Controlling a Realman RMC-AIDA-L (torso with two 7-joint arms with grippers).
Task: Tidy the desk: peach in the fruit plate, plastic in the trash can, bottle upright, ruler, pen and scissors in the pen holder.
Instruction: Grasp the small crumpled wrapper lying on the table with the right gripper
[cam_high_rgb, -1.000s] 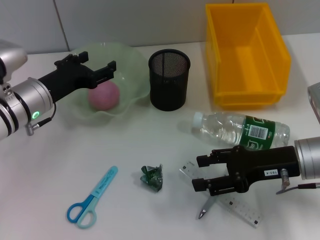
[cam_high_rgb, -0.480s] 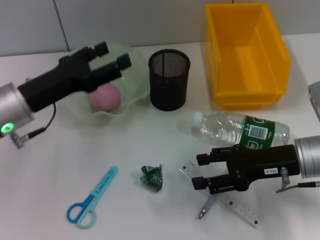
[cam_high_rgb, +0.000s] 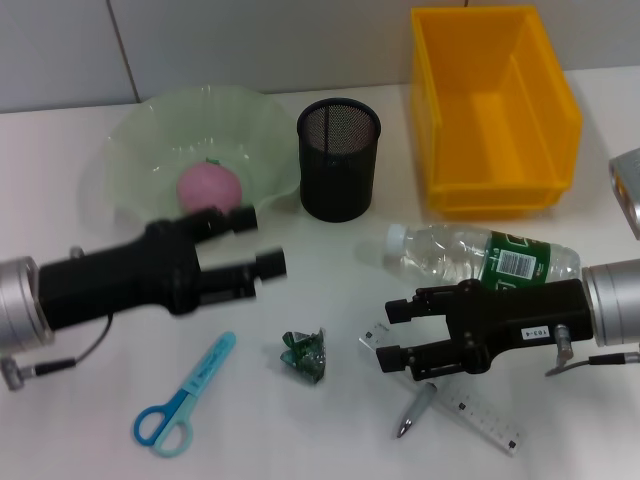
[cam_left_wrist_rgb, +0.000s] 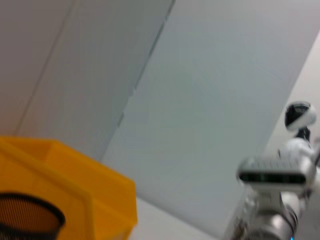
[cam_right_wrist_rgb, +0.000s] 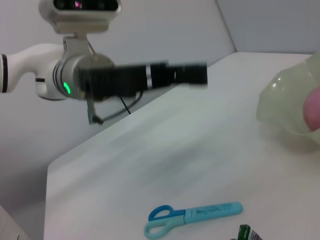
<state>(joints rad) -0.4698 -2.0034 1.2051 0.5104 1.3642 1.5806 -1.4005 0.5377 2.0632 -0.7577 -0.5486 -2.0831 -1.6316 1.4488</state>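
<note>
Hovering left of centre, the left end effector (cam_high_rgb: 258, 240) gapes empty; the right end effector (cam_high_rgb: 388, 335) spreads wide over the ruler (cam_high_rgb: 470, 408).

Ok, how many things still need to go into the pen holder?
3, all outside the empty-looking pen holder: scissors at the table's front left, ruler and pen lying crossed under the right gripper.

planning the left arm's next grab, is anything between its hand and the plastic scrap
Nothing visible. The left hand hovers open beyond the plastic scrap, with only bare table between them. The scissors lie off to the side, apart from that line.
</note>
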